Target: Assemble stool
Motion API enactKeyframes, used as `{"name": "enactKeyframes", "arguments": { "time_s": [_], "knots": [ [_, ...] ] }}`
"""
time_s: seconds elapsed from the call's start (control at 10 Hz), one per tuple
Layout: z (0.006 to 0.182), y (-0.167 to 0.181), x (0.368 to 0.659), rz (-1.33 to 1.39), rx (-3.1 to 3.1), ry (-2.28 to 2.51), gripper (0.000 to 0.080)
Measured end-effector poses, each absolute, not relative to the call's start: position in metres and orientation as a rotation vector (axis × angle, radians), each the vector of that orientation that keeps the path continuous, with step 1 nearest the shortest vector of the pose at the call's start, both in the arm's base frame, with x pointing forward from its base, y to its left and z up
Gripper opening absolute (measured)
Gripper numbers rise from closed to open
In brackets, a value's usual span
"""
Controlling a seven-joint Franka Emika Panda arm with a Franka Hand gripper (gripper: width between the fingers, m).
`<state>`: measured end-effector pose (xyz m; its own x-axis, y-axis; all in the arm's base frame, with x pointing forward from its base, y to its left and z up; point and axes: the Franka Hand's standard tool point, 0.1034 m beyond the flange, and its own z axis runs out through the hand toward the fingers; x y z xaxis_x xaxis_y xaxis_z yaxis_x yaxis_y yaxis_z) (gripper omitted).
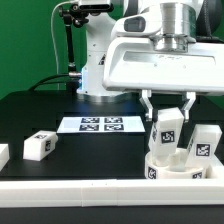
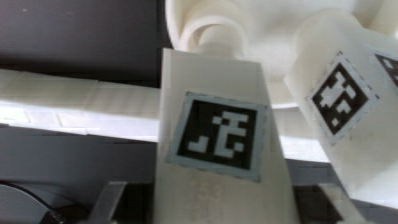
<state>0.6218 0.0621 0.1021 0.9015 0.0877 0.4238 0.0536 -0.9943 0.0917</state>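
White loose leg (image 1: 38, 146) outside the wrist view (tool (image 1: 168, 115) around held leg (image 1: 167, 132))

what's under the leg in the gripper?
The round seat, with a second leg standing on it. The lower end of the held leg and any hole are hidden.

The white arm (image 1: 150, 55) reaches down from above, with its wrist tilted off straight down. The pincer (image 1: 168, 116) hangs low. Its two fingers (image 1: 148, 106) press on both sides of a stool leg (image 1: 168, 130), and seem to hold it tight.
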Motion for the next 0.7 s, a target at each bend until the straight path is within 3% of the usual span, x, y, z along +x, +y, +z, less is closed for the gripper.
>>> {"name": "enactKeyframes", "arguments": {
  "time_s": [0.7],
  "knots": [
    [0.1022,0.0569,0.6228,0.693,2.974,0.128,0.0327]
  ]
}}
